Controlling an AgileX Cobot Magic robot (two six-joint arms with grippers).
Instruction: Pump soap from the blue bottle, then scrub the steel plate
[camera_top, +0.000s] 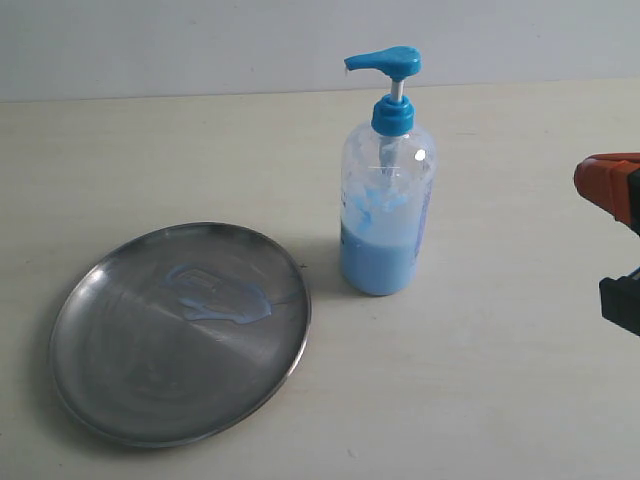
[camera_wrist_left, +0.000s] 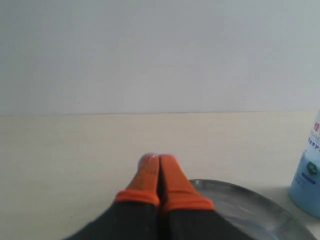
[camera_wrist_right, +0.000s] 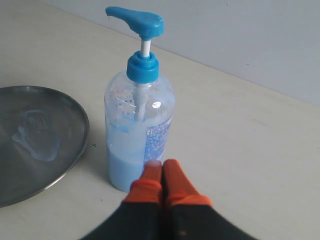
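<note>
The blue bottle stands upright mid-table, its pump head up, pale blue liquid in its lower half. To its left lies the steel plate with a glossy light-blue soap smear near its far side. My right gripper shows only at the right edge of the exterior view, apart from the bottle; in the right wrist view it is shut and empty, facing the bottle. My left gripper is shut with nothing in it, held well above the table; it is outside the exterior view.
A pale beige tabletop runs back to a light grey wall. Bare table lies between the bottle and my right gripper and in front of the plate.
</note>
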